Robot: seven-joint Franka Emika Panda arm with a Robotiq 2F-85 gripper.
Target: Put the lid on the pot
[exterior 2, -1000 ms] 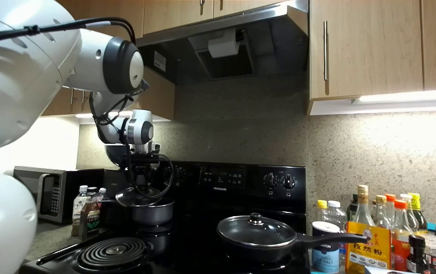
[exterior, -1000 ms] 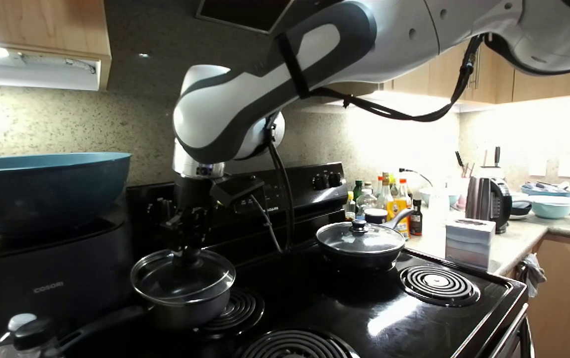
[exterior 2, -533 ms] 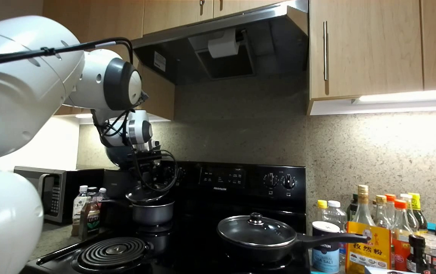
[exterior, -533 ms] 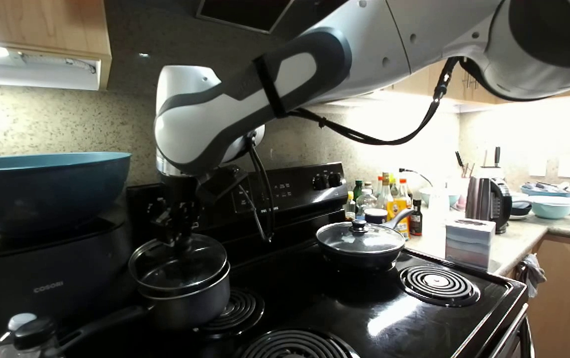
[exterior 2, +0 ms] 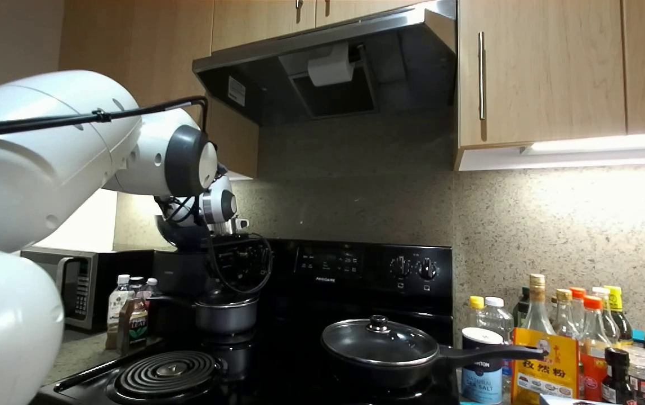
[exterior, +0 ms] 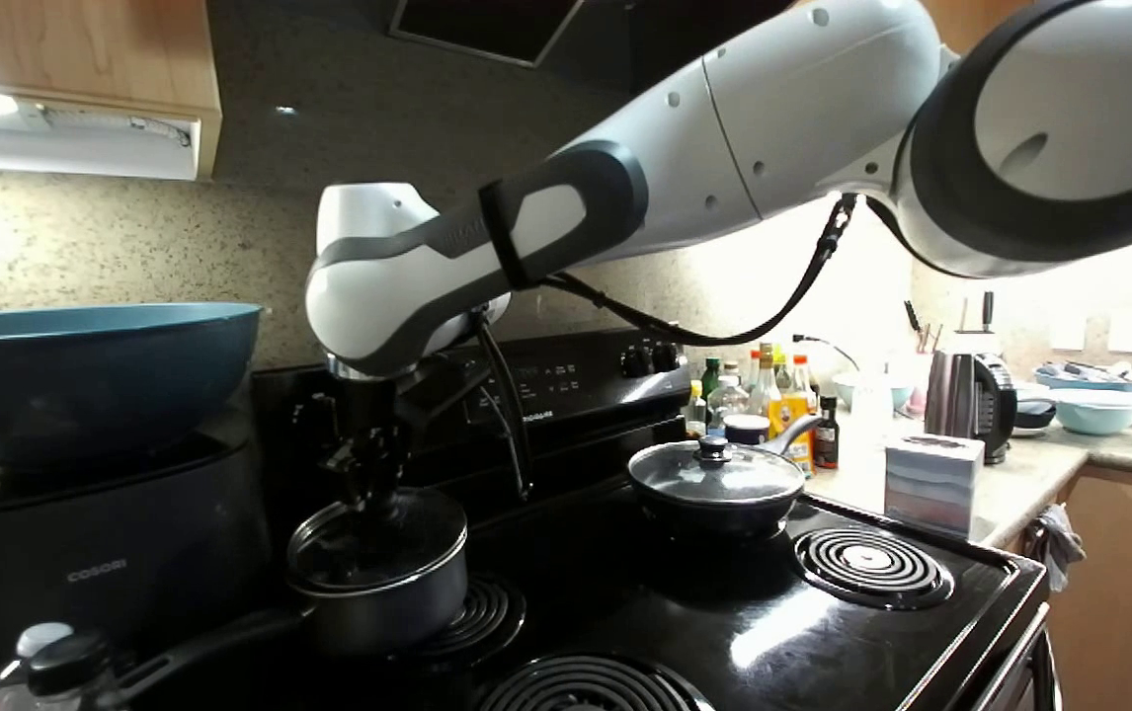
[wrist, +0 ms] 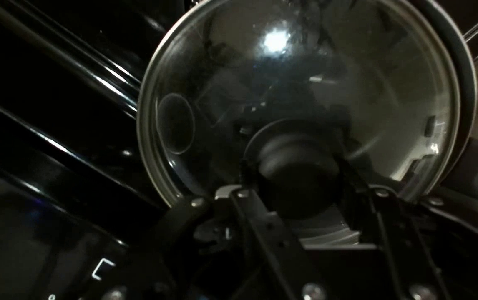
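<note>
Lid [wrist: 299,89] lowered to top of pot [exterior: 390,610]; gripper [wrist: 298,173] closed around black knob [wrist: 299,156].

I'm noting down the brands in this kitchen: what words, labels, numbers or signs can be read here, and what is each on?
"COSORI": dark appliance
"FRIGIDAIRE": stove's back panel
"NATURAL SEA SALT": salt can; the brand above is only partly legible
"孜然粉": yellow packet
Too small or blurred to read: smaller print on panel and packet, the hood sticker, bottle labels, the robot arm's faint lettering.
</note>
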